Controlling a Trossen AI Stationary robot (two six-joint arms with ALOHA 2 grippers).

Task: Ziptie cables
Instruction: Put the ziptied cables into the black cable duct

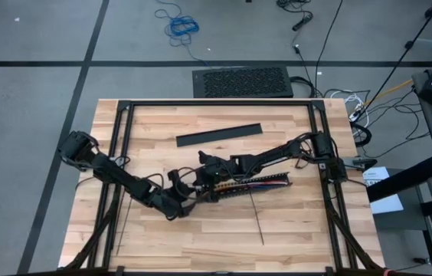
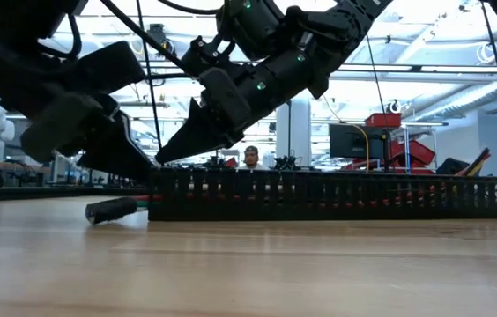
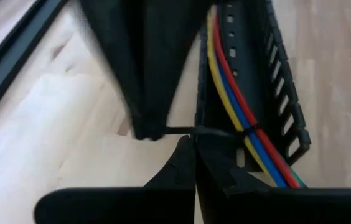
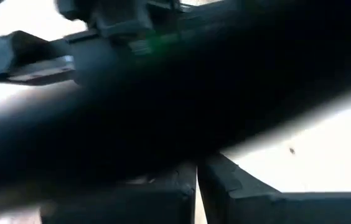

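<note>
While both arms crowded over one end of the slotted channel point(image 1: 253, 184), the cables point(image 3: 245, 118) lay inside it, running along its length in yellow, blue and red strands. A thin black ziptie point(image 3: 208, 131) crossed those strands near that same end of the channel, its tail sticking out sideways past the channel wall.

The left tool point(image 3: 195, 144) sat just short of the channel's end with its two fingers pressed together, tips right by the ziptie where it left the channel; whether they pinched the strap could not be told. The right tool point(image 1: 207, 170) hung over the same end of the channel, coming in from the opposite side, so the two nearly met there. Its fingers point(image 4: 182, 186) lay together with no gap between them, and the right wrist view was mostly blocked by the dark bulk of the other arm passing close in front.

Seen from table height, both arms reached down from above to that end of the channel. A flat black strip point(image 1: 219, 135) lay on the table point(image 1: 201, 238) well apart from the channel, toward the far edge. No loose ziptie lay on the wood on the channel's near side. Beyond the channel in the low view, a person point(image 2: 250, 158) sat in the room behind.
</note>
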